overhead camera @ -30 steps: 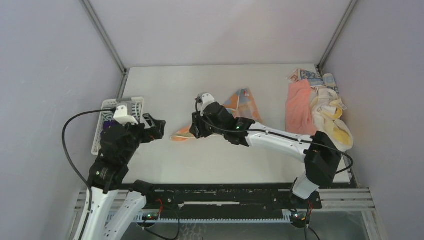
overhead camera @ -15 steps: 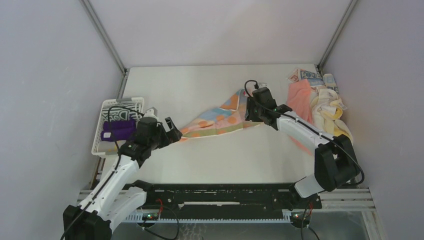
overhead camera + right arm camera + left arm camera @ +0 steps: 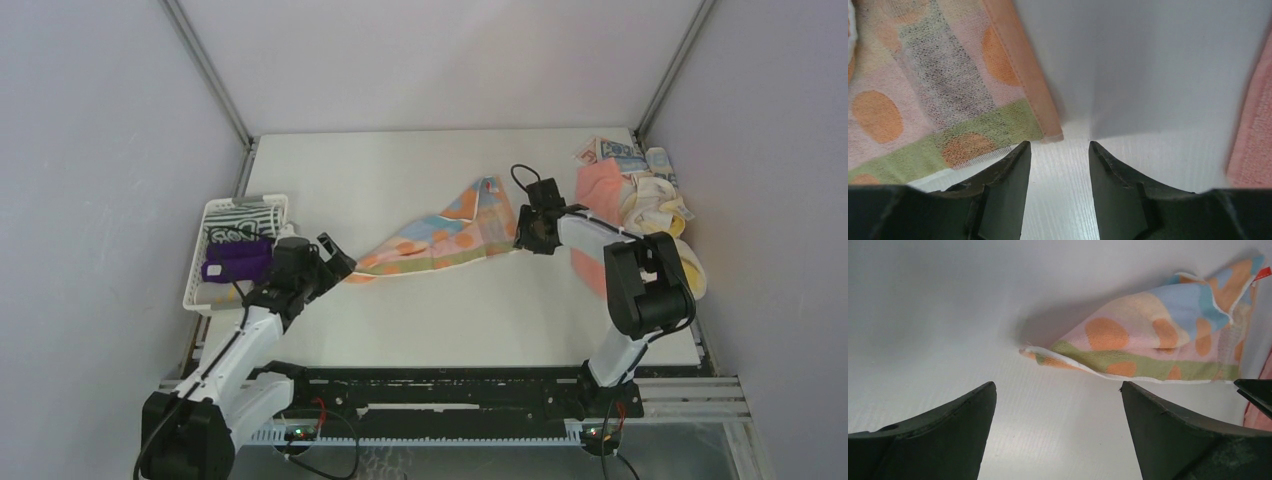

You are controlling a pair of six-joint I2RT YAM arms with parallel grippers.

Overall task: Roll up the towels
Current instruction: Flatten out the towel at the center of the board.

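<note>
Patterned towel: lies loosely folded at the centre of the table. Its long axis runs from near-left to far-right, narrowing to a point at the left end and widening at the right.

Left gripper: jaws spread wide and empty, just short of the pointed left corner.

Right gripper: jaws parted with nothing between them, low over the table, the towel's near right corner just ahead of the gap.

Surroundings: a heap of salmon-pink towel, cream-yellow towel and blue-printed towel crowds the right arm's side. At the left edge, a white basket holds a purple towel and a striped towel.
</note>
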